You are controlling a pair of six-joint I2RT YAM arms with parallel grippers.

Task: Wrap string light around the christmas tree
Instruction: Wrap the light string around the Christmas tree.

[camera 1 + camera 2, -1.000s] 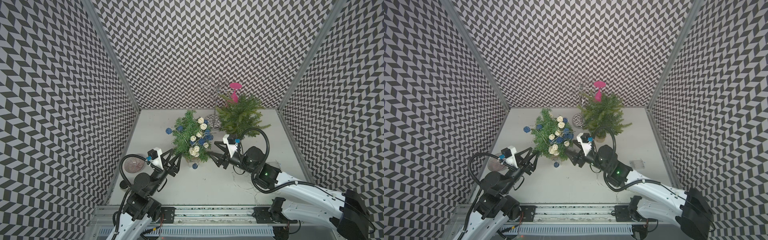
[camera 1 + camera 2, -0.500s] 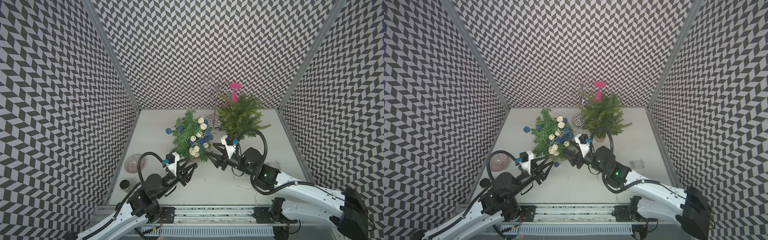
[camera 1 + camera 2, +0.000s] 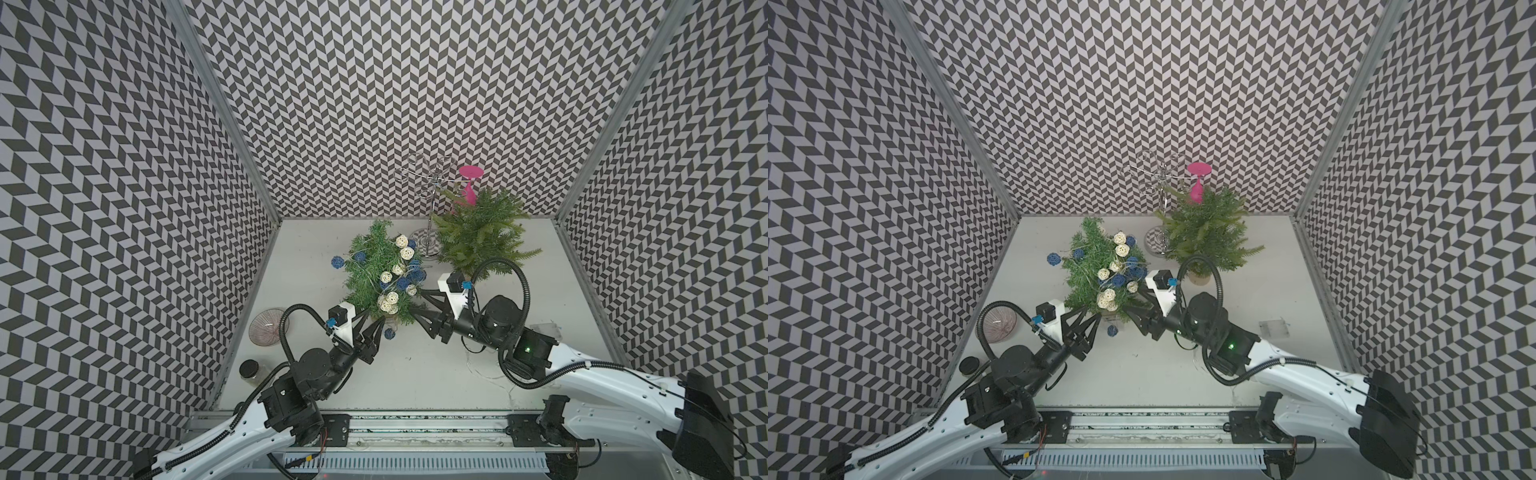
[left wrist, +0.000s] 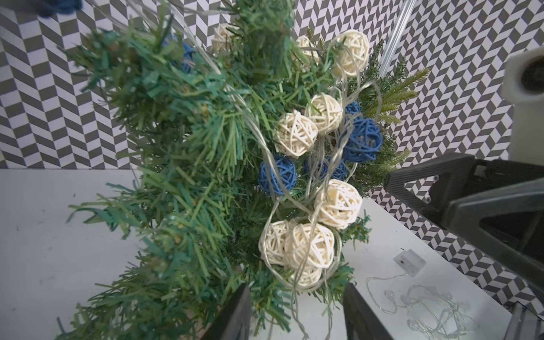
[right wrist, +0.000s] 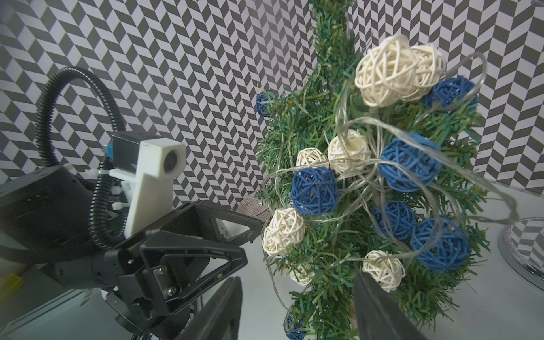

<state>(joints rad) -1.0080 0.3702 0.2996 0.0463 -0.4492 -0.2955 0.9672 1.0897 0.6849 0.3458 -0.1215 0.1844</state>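
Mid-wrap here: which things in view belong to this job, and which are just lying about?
Job: christmas tree, ball string light, left tool, right tool.
Lying about: bare second tree, wire rack, pink glass, ribbed bowl, jar.

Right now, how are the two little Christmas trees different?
The near tree wears a string of blue and cream balls; the far tree is bare. The near tree is darker, bluish green; the far tree is lighter and yellower. The near tree stands mid-table; the far tree stands by the back wall. Both are small green trees on the table.
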